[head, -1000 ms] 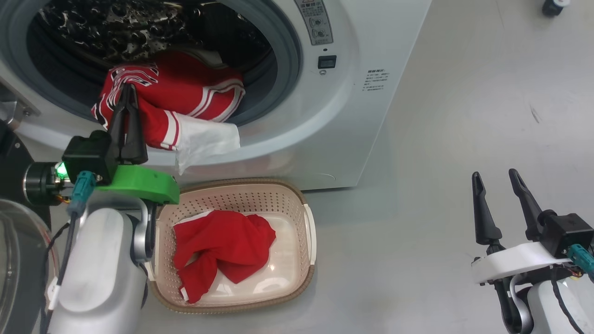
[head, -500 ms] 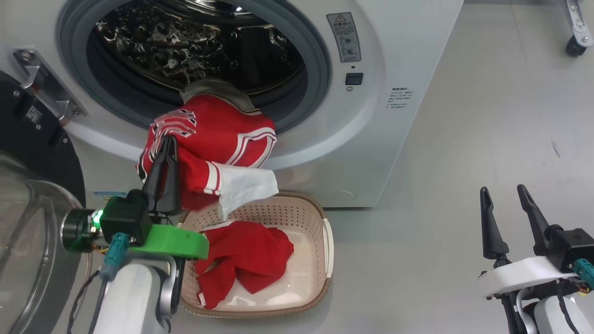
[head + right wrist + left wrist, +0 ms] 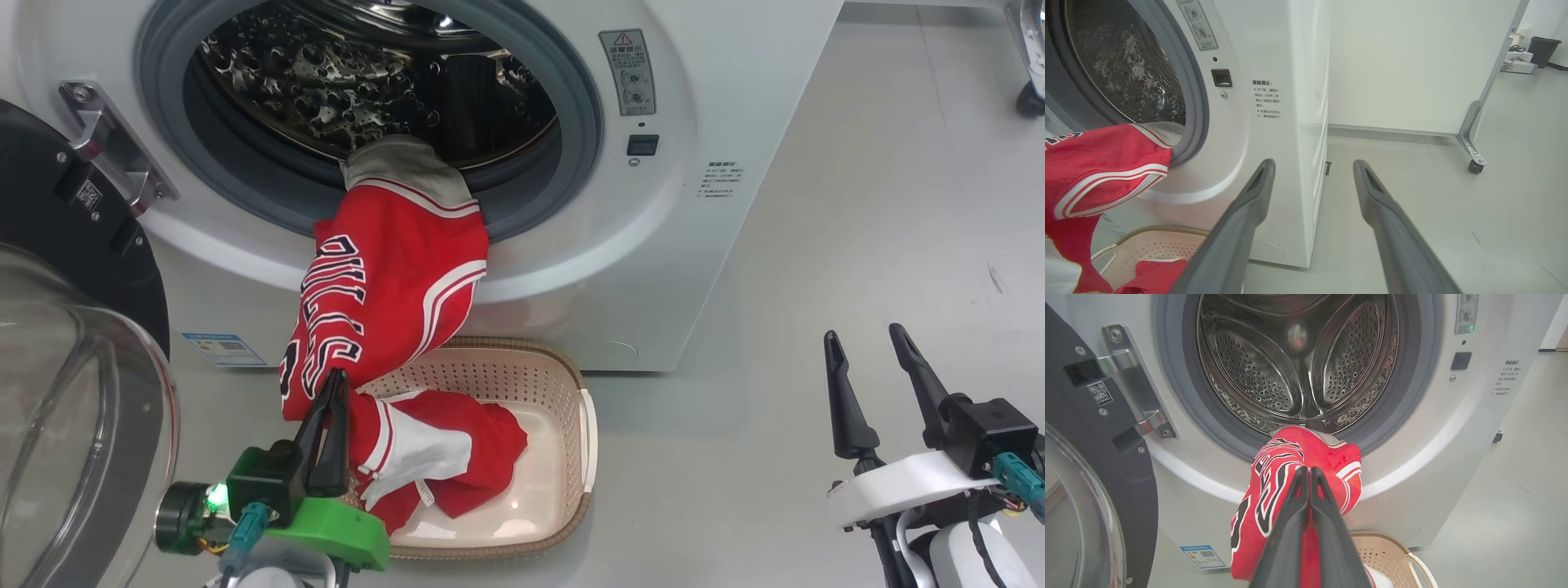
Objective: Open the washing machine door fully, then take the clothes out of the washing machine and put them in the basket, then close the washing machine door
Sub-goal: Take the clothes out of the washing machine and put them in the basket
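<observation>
Clothes [image 3: 384, 278] reach basket [image 3: 581, 400] in head view; left wrist view bares drum [image 3: 1249, 363].

The left gripper [image 3: 335, 377] has two long tapered black fingers on a black block, fixed to a bright green bracket [image 3: 335, 535] with a glowing green light [image 3: 217, 496] and a teal connector [image 3: 245, 523]. The right gripper [image 3: 864, 333] looks alike but sits on a white bracket [image 3: 906, 478] above a pale grey forearm [image 3: 959, 563].

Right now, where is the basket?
In the head view the basket sits on the floor at lower centre, just in front of the washing machine, with the red clothes hanging into it.
</observation>
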